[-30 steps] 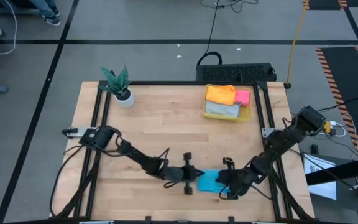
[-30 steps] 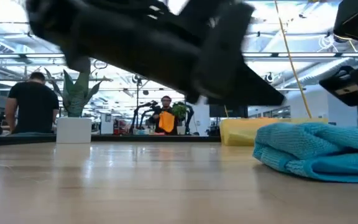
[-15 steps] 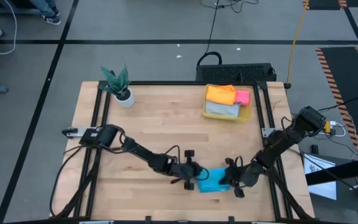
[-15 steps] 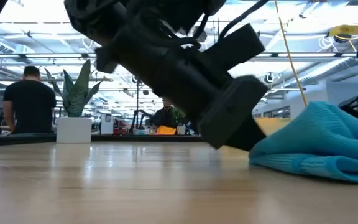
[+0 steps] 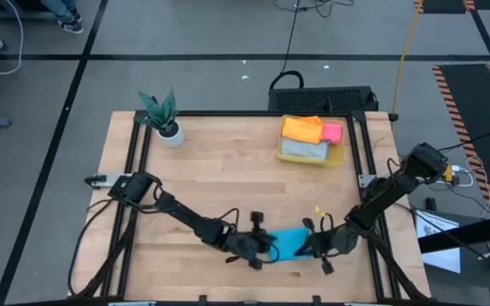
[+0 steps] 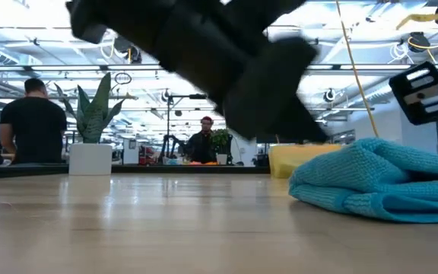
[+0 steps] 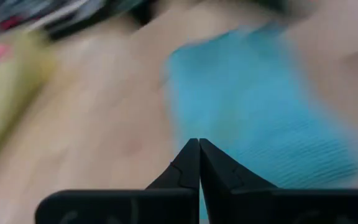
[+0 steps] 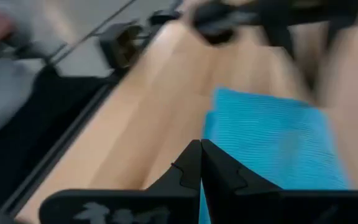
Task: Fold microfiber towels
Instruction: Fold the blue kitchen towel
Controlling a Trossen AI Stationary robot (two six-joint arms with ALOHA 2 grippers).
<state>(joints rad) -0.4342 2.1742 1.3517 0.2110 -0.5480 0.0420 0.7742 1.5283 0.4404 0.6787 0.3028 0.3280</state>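
The pale wooden table [image 5: 228,170] is carrying everything, with the bright blue microfiber towel [image 5: 288,244] as the landmark, lying folded near the table's front edge. The left arm is reaching along the table to the towel's left side, its left gripper [image 5: 260,245] moving in the air by the cloth with fingers pressed together, pinching nothing visible. The right arm is stretching in from the opposite side, its right gripper [image 5: 313,247] sitting at the towel's right edge, fingers likewise closed on nothing visible. Well behind the towel, the translucent yellow plastic bin [image 5: 339,158] is holding orange [image 5: 301,129], pink [image 5: 332,133] and grey [image 5: 303,150] cloths. Far back-left of the towel, a small potted plant in a white pot [image 5: 166,119] is standing.
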